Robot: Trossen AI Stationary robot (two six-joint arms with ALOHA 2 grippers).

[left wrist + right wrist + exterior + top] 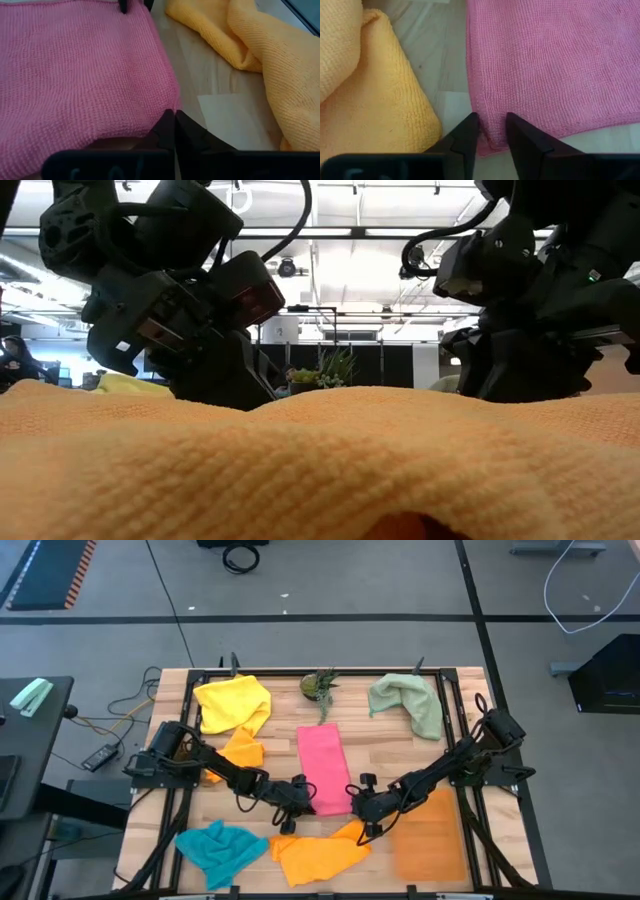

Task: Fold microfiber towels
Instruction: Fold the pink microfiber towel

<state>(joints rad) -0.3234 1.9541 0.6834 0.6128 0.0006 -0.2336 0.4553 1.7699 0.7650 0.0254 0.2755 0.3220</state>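
The folded pink towel [324, 768] lies mid-tabletop [280, 720], and both grippers sit at its near corners: the left gripper [174, 120] has its jaws closed at the edge, probably pinching it, while the right gripper [493, 131] has jaws partly open, straddling the corner, nothing clamped yet.

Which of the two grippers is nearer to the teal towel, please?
Left. The left gripper sits at the pink towel's near left corner, just past the teal towel. The right gripper is at the opposite near corner, farther away.
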